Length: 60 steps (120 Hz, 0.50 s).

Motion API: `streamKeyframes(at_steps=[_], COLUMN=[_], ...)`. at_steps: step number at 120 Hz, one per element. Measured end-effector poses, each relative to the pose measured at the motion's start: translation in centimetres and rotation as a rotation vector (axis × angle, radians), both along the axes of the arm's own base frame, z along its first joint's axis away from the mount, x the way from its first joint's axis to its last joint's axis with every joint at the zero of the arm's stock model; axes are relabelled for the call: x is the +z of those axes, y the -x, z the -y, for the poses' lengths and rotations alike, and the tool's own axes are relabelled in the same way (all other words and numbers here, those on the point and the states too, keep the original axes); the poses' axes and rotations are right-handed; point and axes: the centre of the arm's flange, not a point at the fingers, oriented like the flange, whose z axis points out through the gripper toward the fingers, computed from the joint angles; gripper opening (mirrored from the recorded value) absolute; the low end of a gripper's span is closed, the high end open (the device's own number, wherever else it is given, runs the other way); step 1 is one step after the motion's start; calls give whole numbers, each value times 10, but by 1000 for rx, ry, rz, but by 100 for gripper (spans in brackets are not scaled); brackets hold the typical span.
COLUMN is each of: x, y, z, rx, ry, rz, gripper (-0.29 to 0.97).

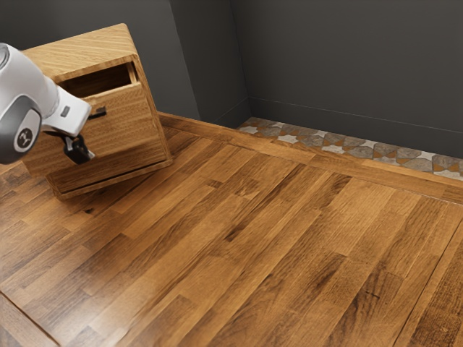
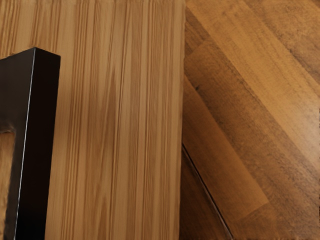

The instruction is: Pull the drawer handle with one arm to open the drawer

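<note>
A light wooden cabinet (image 1: pixel 87 45) stands on the floor at the exterior view's upper left. Its top drawer (image 1: pixel 126 119) is pulled out a little, and a dark gap (image 1: pixel 98 79) shows above the drawer front. A black bar handle (image 1: pixel 98 113) sticks out from the drawer front, partly hidden behind my white hand. My gripper (image 1: pixel 77 150) hangs in front of the drawer, just below the handle's visible end. In the wrist view the handle (image 2: pixel 30 150) runs close beside the hand, over the drawer front (image 2: pixel 115 125).
The cabinet rests on a dark wood plank floor (image 1: pixel 253 238) that stretches wide toward the exterior view's right and front. A raised wooden border (image 1: pixel 304 155) and a patterned tile strip (image 1: pixel 347 144) run along the grey back wall.
</note>
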Motion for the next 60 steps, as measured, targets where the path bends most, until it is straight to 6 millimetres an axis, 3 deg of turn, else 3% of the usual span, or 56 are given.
streamKeyframes(at_steps=[32,60], x=[10,-4], y=[15,26], z=[34,54], rx=[-59,-84], ry=[-72,-82], rz=[-6,-27], gripper=[67,68])
